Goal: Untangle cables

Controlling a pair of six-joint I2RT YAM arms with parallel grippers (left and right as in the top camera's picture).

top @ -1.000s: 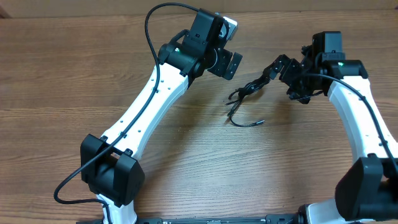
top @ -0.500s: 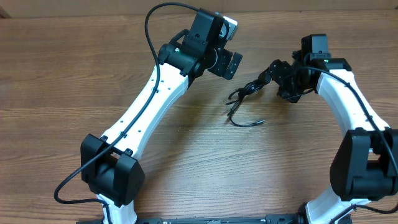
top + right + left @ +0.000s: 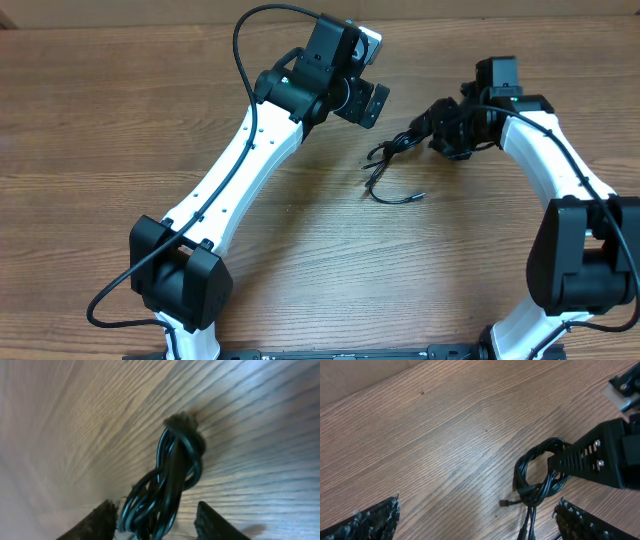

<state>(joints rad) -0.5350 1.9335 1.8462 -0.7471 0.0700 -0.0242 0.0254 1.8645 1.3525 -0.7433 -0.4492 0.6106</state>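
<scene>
The cables (image 3: 388, 150) are thin black cords tangled in a small bundle at table centre, with loose ends trailing toward the front (image 3: 395, 197). My right gripper (image 3: 420, 127) reaches in from the right with its jaws around the bundle's far end. In the right wrist view the cables (image 3: 175, 467) run up between the fingers (image 3: 97, 522); a gap still shows beside the right finger. My left gripper (image 3: 371, 102) hangs open just behind and to the left of the bundle, holding nothing. The left wrist view shows the cables (image 3: 535, 477) with one small plug end (image 3: 505, 503) on the wood.
The wooden table (image 3: 120, 110) stretches bare to the left and front. Thick black arm wires loop above the left arm (image 3: 245, 30) and along the right arm (image 3: 565, 150). A paler strip (image 3: 355, 375) lies along the table's far edge in the left wrist view.
My right gripper has moved left onto the bundle's end and its jaws have narrowed around it. The left arm and the cables' loose ends have stayed put.
</scene>
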